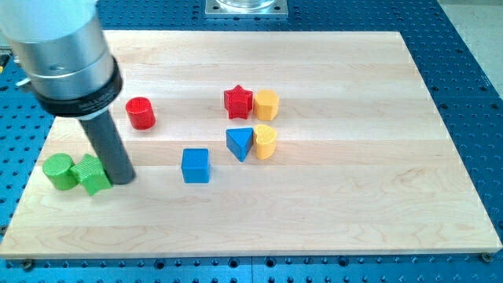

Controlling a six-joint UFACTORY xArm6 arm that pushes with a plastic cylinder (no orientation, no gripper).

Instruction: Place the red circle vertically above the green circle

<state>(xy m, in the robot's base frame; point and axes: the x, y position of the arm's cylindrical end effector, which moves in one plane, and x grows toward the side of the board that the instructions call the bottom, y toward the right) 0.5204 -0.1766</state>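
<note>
Arm (59, 47) cropped at top; rod hides green star (94, 174) partly.

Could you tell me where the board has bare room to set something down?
Free: right of the yellow blocks, and the strip below the blue cube. Crowded: the centre cluster, and my tip beside the green blocks at the left edge.

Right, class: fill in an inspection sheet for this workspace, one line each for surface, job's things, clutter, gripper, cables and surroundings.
Surface: pale wooden board, flat, unmarked.
Job's things: red circle at the view's upper left, standing alone; green circle at the lower left, touching a second green block whose shape is unclear.
Clutter: red star beside a yellow block; blue triangle beside another yellow block; blue cube.
Gripper: none; my tip sits against the second green block's right side, below the red circle.
Cables: nothing seen.
Surroundings: blue perforated table; metal plate at the top.
</note>
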